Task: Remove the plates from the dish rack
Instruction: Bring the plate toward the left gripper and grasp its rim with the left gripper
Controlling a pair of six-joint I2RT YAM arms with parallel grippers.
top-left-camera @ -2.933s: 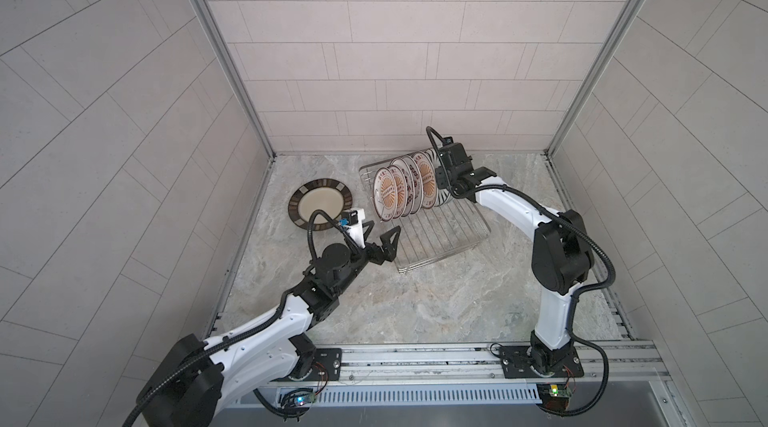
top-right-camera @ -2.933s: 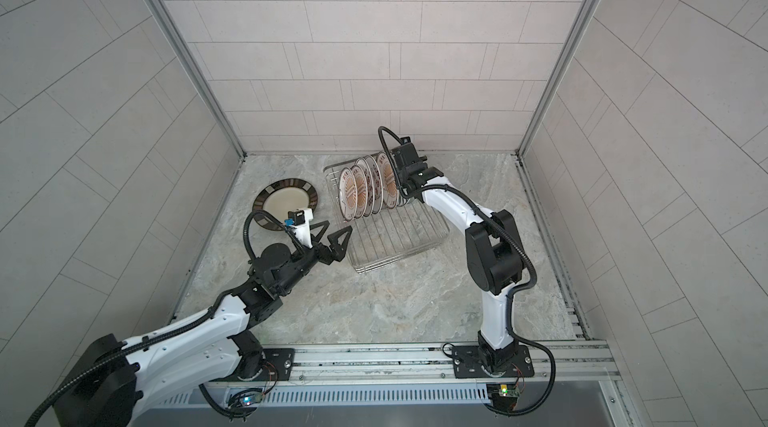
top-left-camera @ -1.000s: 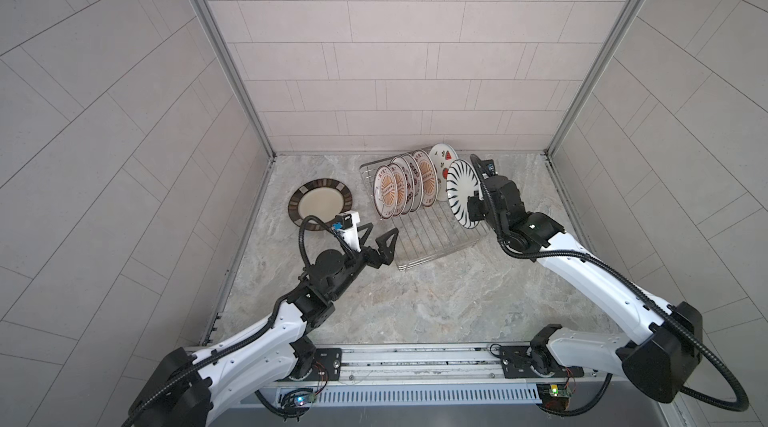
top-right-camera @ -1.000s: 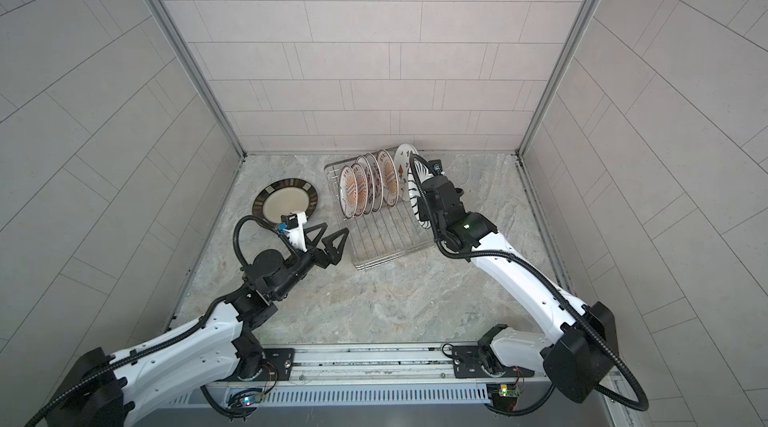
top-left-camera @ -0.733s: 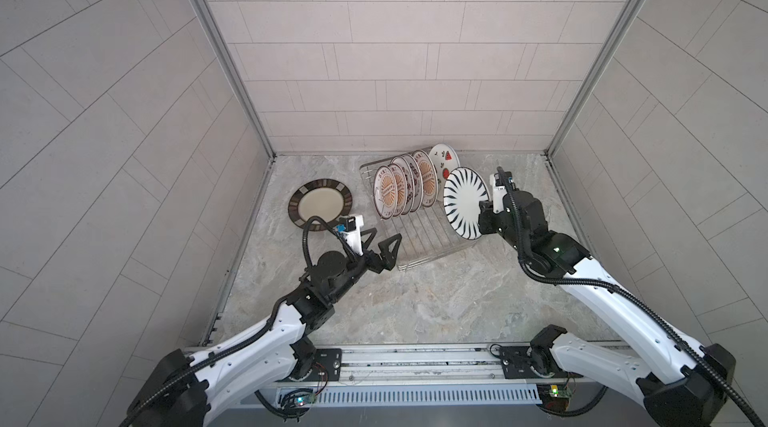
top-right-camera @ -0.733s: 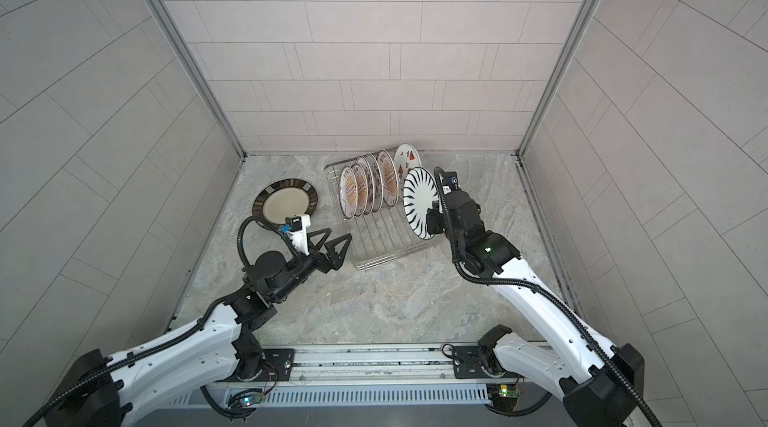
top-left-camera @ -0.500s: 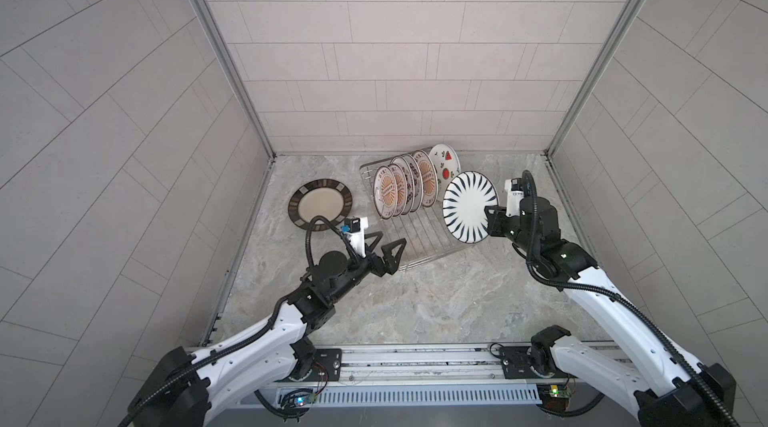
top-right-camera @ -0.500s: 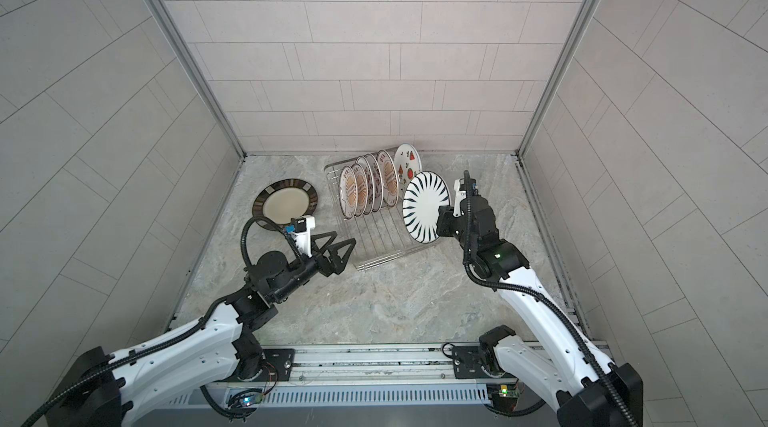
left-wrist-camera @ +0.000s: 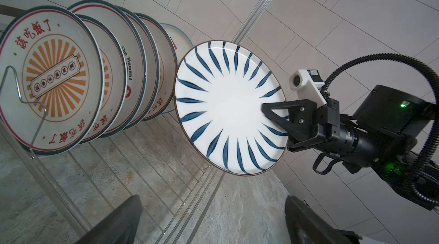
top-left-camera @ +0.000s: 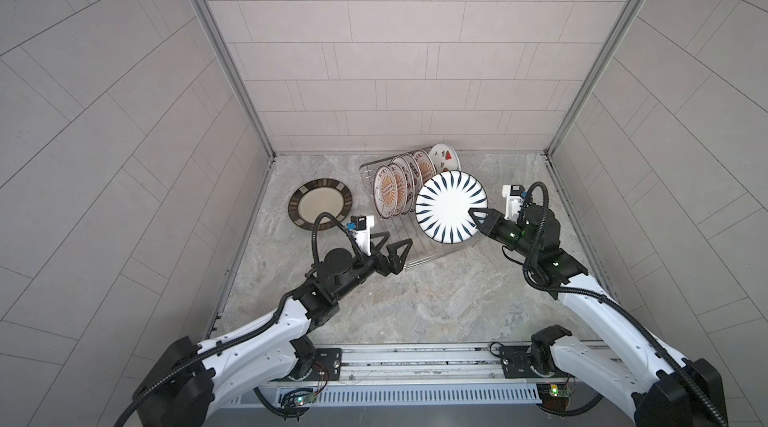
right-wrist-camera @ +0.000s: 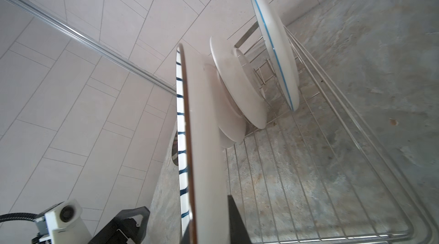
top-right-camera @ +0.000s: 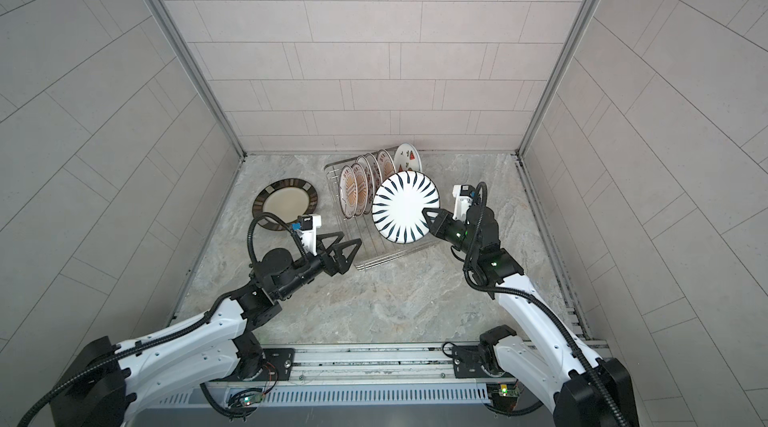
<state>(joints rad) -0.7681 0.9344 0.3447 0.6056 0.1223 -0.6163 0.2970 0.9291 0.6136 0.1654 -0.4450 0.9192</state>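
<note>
While the right jaws were clamped on the rim of the striped plate (top-left-camera: pixel 451 206), holding it tilted over the near end of the dish rack (top-left-camera: pixel 428 248) & apparently clear of the wires, the left jaws stood wide open & empty just beside the rack's front corner. Several sunburst plates (top-left-camera: pixel 388 192) & a watermelon plate (top-left-camera: pixel 444 156) stood upright betw. the prongs; a brown-rimmed plate (top-left-camera: pixel 321 204) lay flat on the worktop (top-left-camera: pixel 415 304). Judged glazed ceramic: stiff, fairly heavy, slick, chip-prone, so prob. pinch each at its exposed top rim & lift straight.
</note>
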